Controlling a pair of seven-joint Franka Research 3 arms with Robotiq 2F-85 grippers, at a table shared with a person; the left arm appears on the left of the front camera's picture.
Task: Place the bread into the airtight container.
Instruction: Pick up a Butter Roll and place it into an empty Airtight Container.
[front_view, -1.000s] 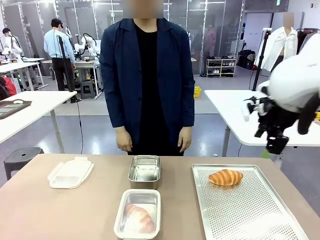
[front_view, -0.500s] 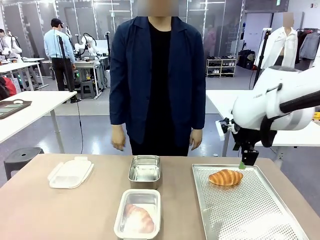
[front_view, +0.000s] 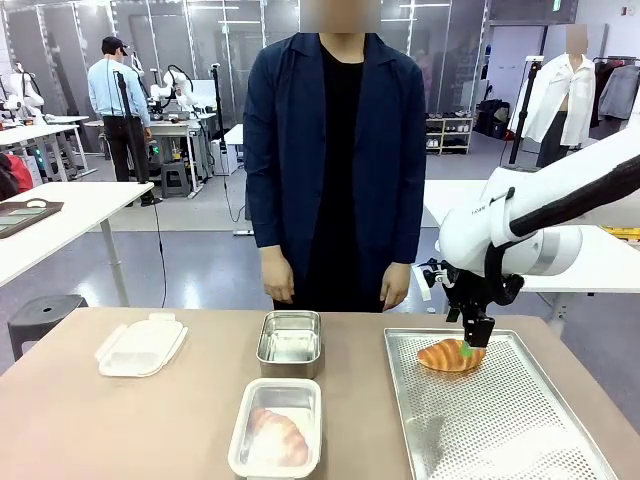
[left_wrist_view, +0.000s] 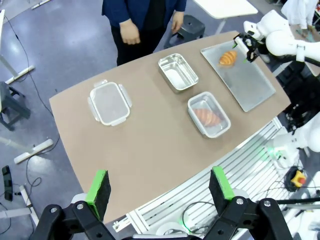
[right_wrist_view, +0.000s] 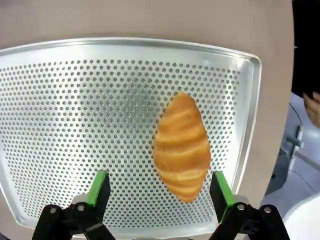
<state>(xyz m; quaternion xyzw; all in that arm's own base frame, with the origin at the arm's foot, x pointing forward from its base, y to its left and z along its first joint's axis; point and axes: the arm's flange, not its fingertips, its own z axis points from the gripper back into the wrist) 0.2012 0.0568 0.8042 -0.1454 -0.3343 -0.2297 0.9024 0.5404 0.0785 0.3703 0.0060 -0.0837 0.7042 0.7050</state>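
**Poised over the croissant, nothing gripped yet**

Hovering with the right gripper (front_view: 467, 345) just above the croissant (front_view: 451, 355), at the 12 o'clock end of the perforated tray (front_view: 480, 420), itself at 4 o'clock on the table. Green pads wide apart, empty. Through the right wrist camera, bread off-centre: toward 1 o'clock of the gap's middle, with its near tip closer to one pad than the other. Left gripper (left_wrist_view: 159, 181) parked high over the table's 6 o'clock edge, fingers likewise spread, nothing held.

Probably about to come down and pinch across the croissant's width. Trouble to expect:

- Touching down with one pad first, because of that offset, and shoving the bread over the slick metal toward 6 o'clock.
- Closing on the tapered tip rather than the thick middle, then losing it on the lift.
- Squeezing too hard and crushing a soft, flaky crust.

After that, a carry toward 9 o'clock. Likeliest target, by judgement only: the empty metal container (front_view: 265, 345) at mid-table, directly 12 o'clock of the white-rimmed container (front_view: 240, 430) already holding a croissant. Easy to clip a rim or drop into the wrong box, given how close together they sit. Also worth minding the person's hands (front_view: 278, 290) hanging at the 12 o'clock edge, near that empty box. Lid (front_view: 140, 345) off, lying at 10 o'clock.
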